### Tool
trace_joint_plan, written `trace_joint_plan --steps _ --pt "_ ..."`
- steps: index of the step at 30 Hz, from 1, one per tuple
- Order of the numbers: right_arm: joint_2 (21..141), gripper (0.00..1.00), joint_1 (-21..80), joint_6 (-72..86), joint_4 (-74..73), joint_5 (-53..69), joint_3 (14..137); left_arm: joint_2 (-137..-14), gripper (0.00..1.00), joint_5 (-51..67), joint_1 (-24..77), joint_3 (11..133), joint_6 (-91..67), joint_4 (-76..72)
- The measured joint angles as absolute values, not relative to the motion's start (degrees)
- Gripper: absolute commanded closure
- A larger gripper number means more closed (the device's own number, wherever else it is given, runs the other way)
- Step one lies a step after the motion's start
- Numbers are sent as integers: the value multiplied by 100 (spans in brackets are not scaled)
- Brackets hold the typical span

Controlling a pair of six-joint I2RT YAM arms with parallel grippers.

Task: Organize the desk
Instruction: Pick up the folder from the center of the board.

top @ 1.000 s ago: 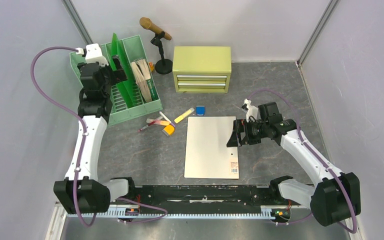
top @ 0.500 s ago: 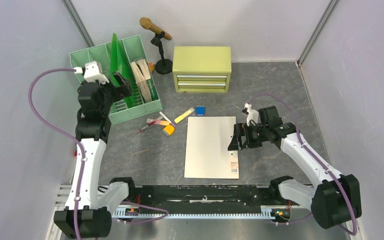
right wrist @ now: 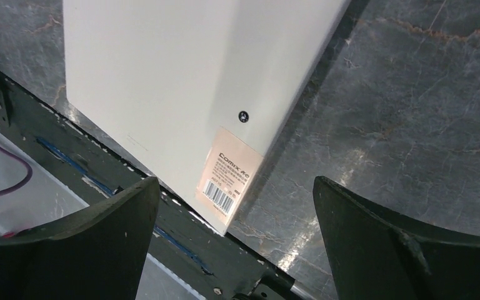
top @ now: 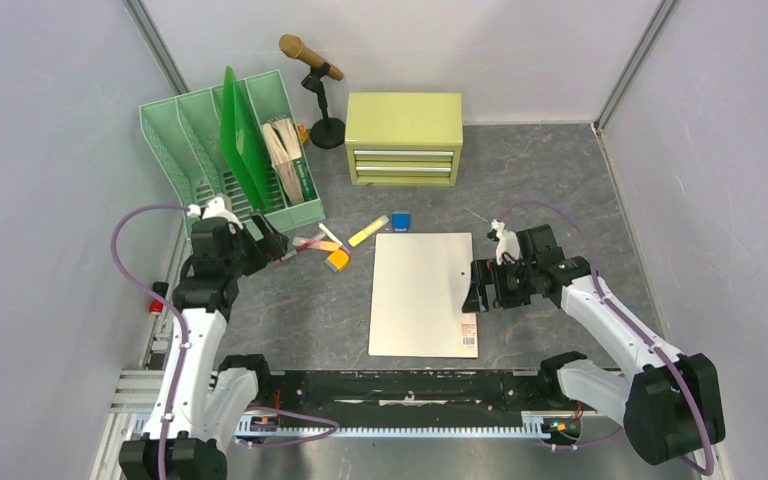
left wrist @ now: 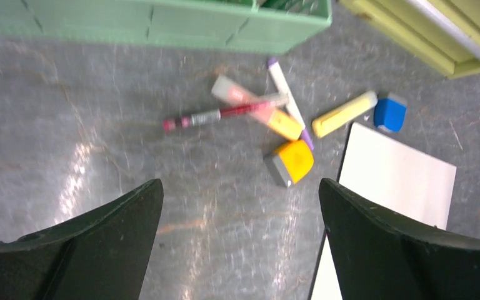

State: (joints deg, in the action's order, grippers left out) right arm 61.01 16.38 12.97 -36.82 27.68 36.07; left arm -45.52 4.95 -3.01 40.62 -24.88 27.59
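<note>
The desk (top: 290, 310) is a dark grey stone-patterned top. A white board (top: 424, 293) lies flat at its middle. Left of the board's far corner lie loose stationery: a red pen (left wrist: 215, 114), a yellow highlighter (left wrist: 344, 114), a blue eraser (left wrist: 390, 113), a yellow-and-grey block (left wrist: 292, 162) and a white marker (left wrist: 285, 92). My left gripper (top: 265, 240) hangs open just left of this cluster, holding nothing. My right gripper (top: 476, 287) stands open over the board's right edge, above its barcode label (right wrist: 228, 178), also empty.
A green file organiser (top: 230, 150) with a tall green divider and papers stands at the back left. A yellow-green two-drawer cabinet (top: 404, 137) sits at the back middle, with a microphone on a stand (top: 312, 60) beside it. Pale walls enclose the desk.
My left arm has drawn back from over the green organiser and come down towards the near side, beside the stationery. My right gripper has slid a little nearer along the board's right edge.
</note>
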Motion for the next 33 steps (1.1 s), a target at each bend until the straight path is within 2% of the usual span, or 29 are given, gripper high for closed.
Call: trace_joint_plan --steps 8,18,25,33 --pt "6114 1 1638 1282 -3444 2681 3109 -4322 0 891 -303 3409 -3483 3422" --pt "6383 1 1627 1599 -2681 3133 2646 -4716 0 2027 -141 2523 -4746 2980" --pt "6466 1 1616 1780 -2228 3452 2502 -4901 0 2180 755 2115 -5216 2464" --pt "6499 1 1612 1841 -2185 3426 2528 -5826 0 2139 1973 2097 -5518 1758"
